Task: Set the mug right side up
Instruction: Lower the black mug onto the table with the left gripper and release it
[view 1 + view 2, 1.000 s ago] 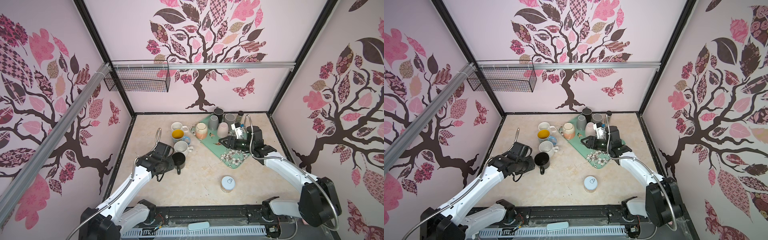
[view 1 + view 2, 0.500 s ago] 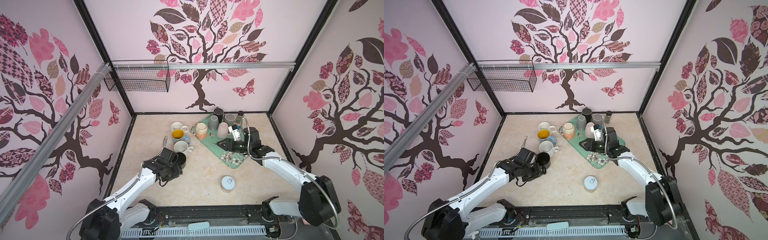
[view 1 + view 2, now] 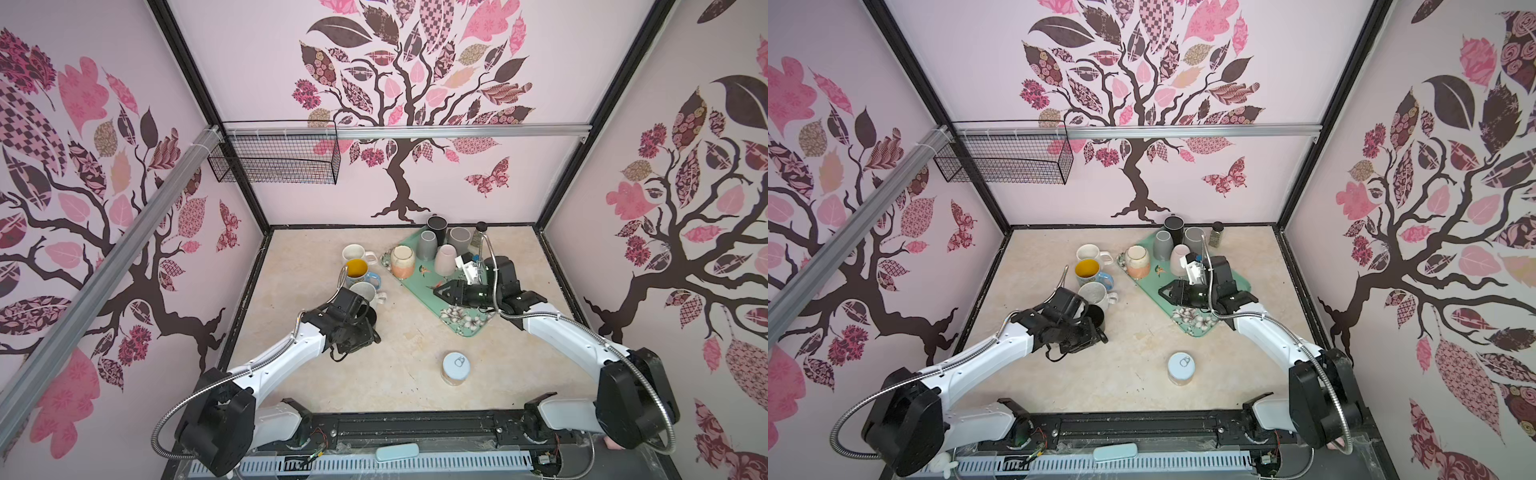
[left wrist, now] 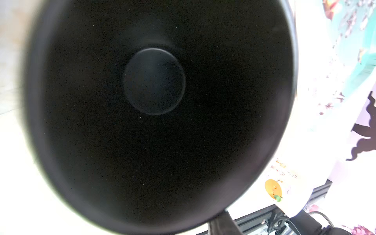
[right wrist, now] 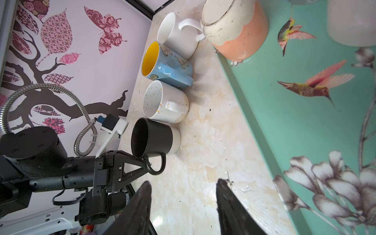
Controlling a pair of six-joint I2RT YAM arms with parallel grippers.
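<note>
The black ceramic mug (image 5: 154, 138) with the pale unglazed foot stands mouth-up on the beige marbled tabletop (image 3: 407, 357). It sits at the near end of a row, just beside the speckled white mug (image 5: 162, 101), with a blue butterfly mug with a yellow inside (image 5: 168, 65) and a plain white mug (image 5: 177, 34) beyond.

A second ago the left wrist sat off to the wall side of the mug. It has since swung round to the near side and over the top, while the mug itself has hardly shifted. The left wrist camera now looks straight down into the dark bowl.

The left gripper (image 5: 145, 161) is clamped on the handle where it joins the rim. I see one finger across it; the other is hidden behind. I cannot tell whether the foot is fully seated.

The right gripper (image 5: 184, 183) has barely stirred. Its jaws are spread and carrying nothing, and it hangs by the edge of the mint-green tray printed with flowers and hummingbirds (image 5: 284, 122), where several cups still sit upside down.

To my eye the turn is done; letting go and backing off cleanly is what remains.
</note>
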